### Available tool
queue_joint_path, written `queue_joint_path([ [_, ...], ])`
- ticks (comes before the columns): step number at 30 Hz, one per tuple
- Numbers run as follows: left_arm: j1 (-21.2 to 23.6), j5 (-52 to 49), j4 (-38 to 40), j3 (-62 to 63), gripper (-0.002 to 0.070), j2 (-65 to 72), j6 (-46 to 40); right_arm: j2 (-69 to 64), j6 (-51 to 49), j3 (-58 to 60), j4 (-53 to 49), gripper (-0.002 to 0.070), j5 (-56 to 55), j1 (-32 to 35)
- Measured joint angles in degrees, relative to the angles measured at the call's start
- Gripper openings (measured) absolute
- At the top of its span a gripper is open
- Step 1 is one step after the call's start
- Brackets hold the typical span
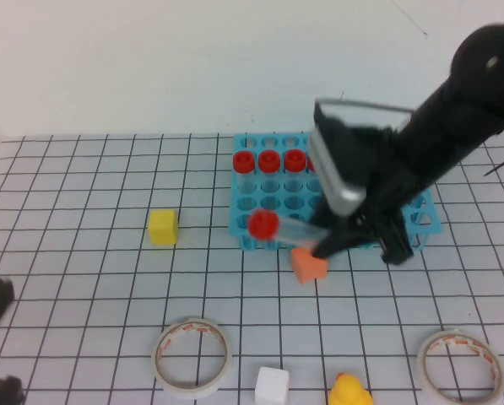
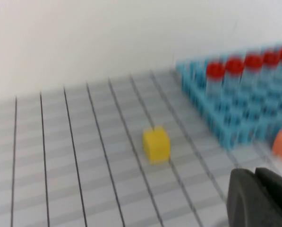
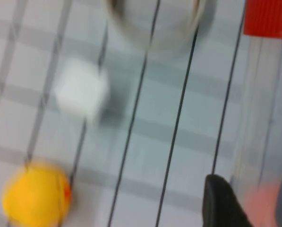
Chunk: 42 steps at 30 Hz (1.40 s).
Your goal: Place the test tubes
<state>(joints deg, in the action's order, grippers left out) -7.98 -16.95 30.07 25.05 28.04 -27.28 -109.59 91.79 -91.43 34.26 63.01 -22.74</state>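
While the right gripper (image 1: 327,240) is hovering over the front edge of the blue test tube rack (image 1: 422,218), its jaws are clamping partway closed on a red-capped test tube (image 1: 277,226), gripping its clear body near the bottom end. The tube is lying almost horizontal along the rack's front edge, with its cap pointing toward the rack's left end, away from the gripper. Empty wells are lying just behind it, ahead of the capped tubes (image 1: 269,160) further back in the rack. Insertion is therefore requiring rotation to upright. An orange cube (image 1: 309,264) is sitting just in front of the rack. The left gripper (image 2: 255,189) is resting fully closed and empty, well away from the rack's left side.
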Motion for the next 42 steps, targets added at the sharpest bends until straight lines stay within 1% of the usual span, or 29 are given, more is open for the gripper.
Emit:
queue_joint_path([
  [3,-0.36,1.85,6.07,2.96,-0.0001,-1.35,-5.42,3.70,3.50,-0.10,11.24,0.0232,0.59,0.00],
  [6,-0.45,2.15,12.37,5.90,-0.0001,-1.71,-9.58,5.97,6.16,-0.14,25.19,0.0233,1.56,-0.26],
  [9,-0.45,1.67,19.32,7.51,-0.0001,-1.81,-14.55,6.38,7.83,-0.14,35.38,0.0232,3.20,-1.27],
  [12,-0.45,0.17,28.87,8.27,-0.0001,-1.81,-23.07,6.38,8.10,-0.14,39.43,0.0232,3.24,-3.63],
  [15,-0.45,-2.19,39.66,8.25,-0.0001,-1.81,-34.16,6.38,8.50,-0.14,40.27,0.0232,2.85,-7.00],
  [17,-0.45,-3.82,47.35,8.25,0.0012,-1.81,-41.72,6.38,8.52,-0.14,40.42,0.0232,1.98,-9.56],
  [19,-0.45,-4.85,54.01,8.25,0.0044,-1.81,-46.94,6.38,8.62,-0.14,40.67,0.0232,0.58,-11.72],
  [21,-0.45,-5.22,60.04,8.25,0.0114,-1.81,-52.48,6.38,8.66,-0.14,40.66,0.0232,-0.52,-13.82],
  [22,-0.45,-5.22,62.14,8.25,0.0164,-1.93,-54.86,6.38,8.66,-0.14,40.66,0.0232,-0.89,-14.53],
  [24,-0.45,-5.22,64.62,8.25,0.0268,-1.93,-58.06,6.38,8.76,-0.14,40.83,0.0232,-1.39,-15.97],
  [26,-0.45,-5.22,65.59,8.25,0.0375,-1.93,-59.42,6.38,8.87,-0.14,40.98,0.0232,-1.64,-16.75],
  [28,-0.45,-5.74,65.99,8.25,0.0442,-1.93,-59.75,6.38,8.96,-0.14,41.13,0.0232,-1.78,-17.25],
  [29,-0.45,-6.16,66.09,8.25,0.0454,-1.93,-59.88,6.38,8.96,-0.14,41.39,0.0232,-1.78,-17.34],
  [31,-0.45,-7.76,66.11,8.25,0.0468,-1.93,-60.15,6.38,8.96,-0.14,41.96,0.0232,-1.78,-17.40],
  [35,-0.45,-9.65,66.20,8.25,0.0464,-1.47,-60.49,6.38,8.21,-0.14,42.85,0.0232,-1.82,-17.40],
  [39,-0.45,-10.31,66.77,8.29,0.0435,-0.33,-60.49,6.38,7.86,-0.14,43.08,0.0232,-1.71,-17.48],
  [42,-0.45,-10.29,66.88,8.29,0.0386,0.80,-60.49,6.38,7.33,-0.14,42.98,0.0232,-1.60,-17.48],
])
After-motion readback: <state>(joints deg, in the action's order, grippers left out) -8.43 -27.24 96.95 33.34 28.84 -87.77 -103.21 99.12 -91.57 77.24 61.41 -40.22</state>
